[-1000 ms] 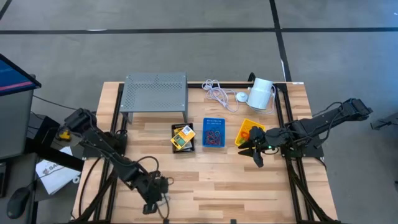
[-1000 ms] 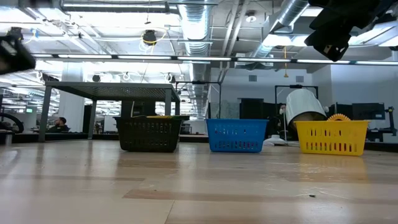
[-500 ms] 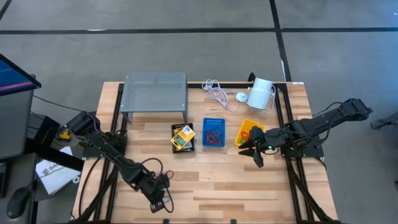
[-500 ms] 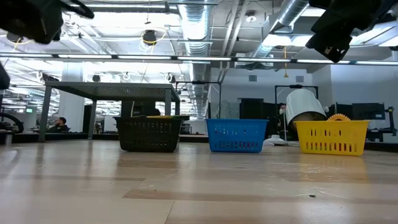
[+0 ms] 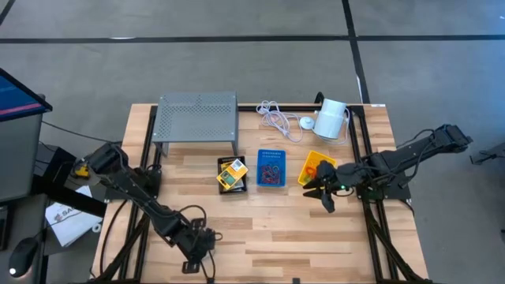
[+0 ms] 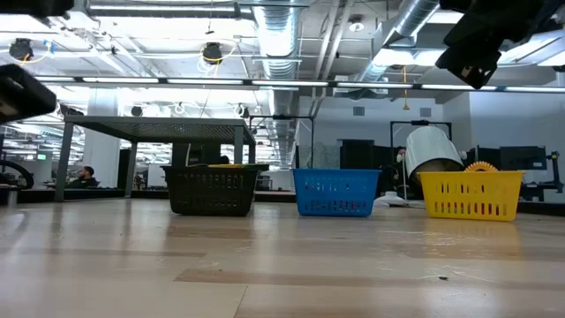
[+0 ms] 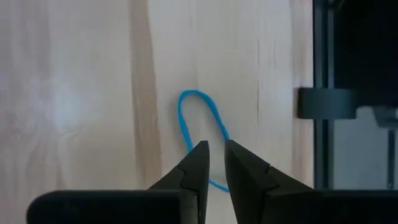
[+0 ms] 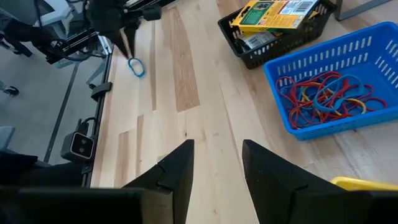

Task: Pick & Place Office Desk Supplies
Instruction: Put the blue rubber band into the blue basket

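Left wrist view: left gripper (image 7: pixel 213 163), nearly closed and empty, hovers over blue loop (image 7: pixel 200 129), whose long axis runs up-frame at centre.

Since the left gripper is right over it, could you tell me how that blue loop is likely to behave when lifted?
The blue loop is thin and lies flat, so it is probably floppy and very light. It may droop between the left gripper fingers, and could slip from them.

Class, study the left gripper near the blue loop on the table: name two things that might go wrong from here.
1. The left gripper has its fingers nearly together above the blue loop, which lies flat on the table; it may pinch nothing.
2. The loop lies close to the table's edge, so a nudge might push it off.
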